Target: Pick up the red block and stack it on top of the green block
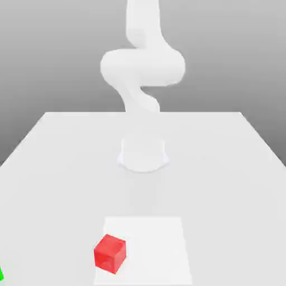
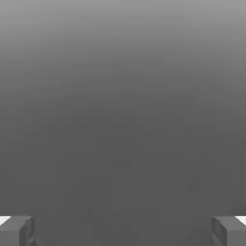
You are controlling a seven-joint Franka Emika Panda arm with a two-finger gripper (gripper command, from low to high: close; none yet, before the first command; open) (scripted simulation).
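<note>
- Red block (image 1: 110, 253) sits on a white square mat (image 1: 162, 246), near its exterior-view left edge.
- Green block (image 1: 1, 274): a sliver, well apart toward that left.
- Gripper (image 2: 123, 230) spread wide, holding nothing.

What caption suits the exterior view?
White arm on table; red block on white square, green block at edge.
</note>
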